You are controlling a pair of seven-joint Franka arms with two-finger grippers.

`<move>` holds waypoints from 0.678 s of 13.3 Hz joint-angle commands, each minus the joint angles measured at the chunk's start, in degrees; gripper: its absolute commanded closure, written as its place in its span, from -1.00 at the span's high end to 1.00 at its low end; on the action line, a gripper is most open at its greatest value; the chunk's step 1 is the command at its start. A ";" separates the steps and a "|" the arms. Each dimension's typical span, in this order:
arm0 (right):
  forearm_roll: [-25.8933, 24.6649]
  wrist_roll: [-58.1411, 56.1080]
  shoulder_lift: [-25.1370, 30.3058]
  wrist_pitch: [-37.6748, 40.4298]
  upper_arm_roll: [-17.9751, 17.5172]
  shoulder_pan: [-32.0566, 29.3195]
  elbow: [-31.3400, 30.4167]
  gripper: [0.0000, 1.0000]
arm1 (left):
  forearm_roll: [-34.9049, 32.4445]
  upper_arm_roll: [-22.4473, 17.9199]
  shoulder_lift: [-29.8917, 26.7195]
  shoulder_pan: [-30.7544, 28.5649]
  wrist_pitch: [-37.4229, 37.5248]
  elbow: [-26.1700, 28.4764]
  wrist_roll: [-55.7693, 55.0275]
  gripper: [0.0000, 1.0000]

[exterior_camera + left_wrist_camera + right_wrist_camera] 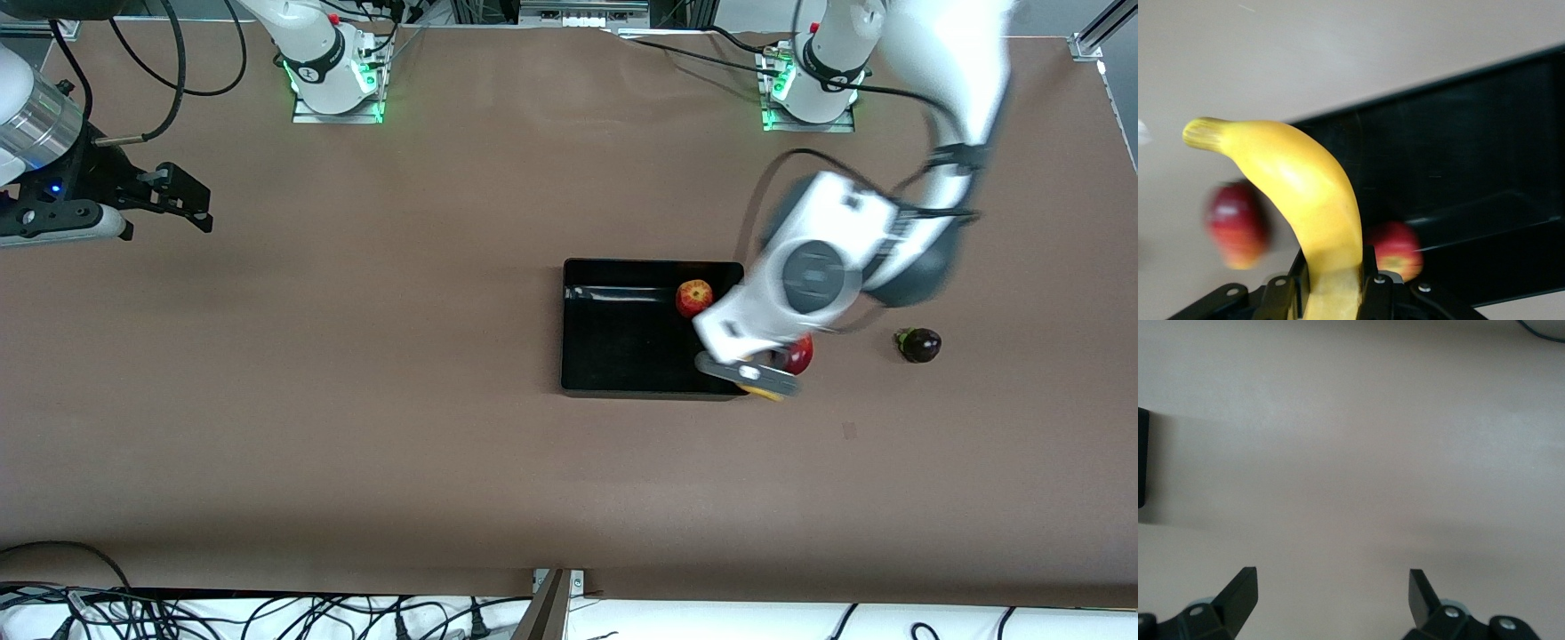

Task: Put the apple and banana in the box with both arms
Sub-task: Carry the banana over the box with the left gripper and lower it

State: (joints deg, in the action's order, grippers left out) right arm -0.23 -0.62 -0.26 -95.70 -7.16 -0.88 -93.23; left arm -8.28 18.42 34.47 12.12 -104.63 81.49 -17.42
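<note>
The black box (622, 356) lies mid-table, and the apple (694, 298), red with yellow blotches, sits inside it by the wall toward the left arm's end. My left gripper (756, 378) hangs over that wall's corner nearest the front camera, shut on the banana (766, 391), of which only a yellow sliver shows under the hand. In the left wrist view the banana (1305, 193) rises from between the fingers of the left gripper (1333, 267), with the apple (1395, 250) and the box (1485, 167) below. My right gripper (206, 209) waits open above bare table at the right arm's end; the right gripper (1331, 577) holds nothing.
A plainer red fruit (800, 354) rests on the table just outside the box, half hidden by the left hand; the same red fruit (1235, 223) shows in the left wrist view. A dark purple fruit (918, 345) lies farther toward the left arm's end.
</note>
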 commanded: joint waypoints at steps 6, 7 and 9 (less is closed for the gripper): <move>0.40 0.36 -0.35 0.34 -0.49 -0.61 1.03 1.00 | 1.07 -0.67 12.02 8.45 -15.77 -0.90 -12.64 -1.00; 0.49 0.36 -0.26 0.34 -0.40 -0.70 0.95 1.00 | 1.25 -0.67 12.46 8.54 -16.04 -0.81 -12.64 -1.00; 0.40 0.36 -0.26 0.34 -0.40 -0.61 1.03 1.00 | 1.34 -0.67 12.21 8.54 -15.61 -0.81 -12.55 0.67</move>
State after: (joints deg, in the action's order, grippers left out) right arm -0.22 -0.55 -0.30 -95.70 -7.14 -0.90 -93.19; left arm -7.74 17.97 47.22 20.48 -120.84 81.53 -29.95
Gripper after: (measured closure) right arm 0.000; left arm 0.665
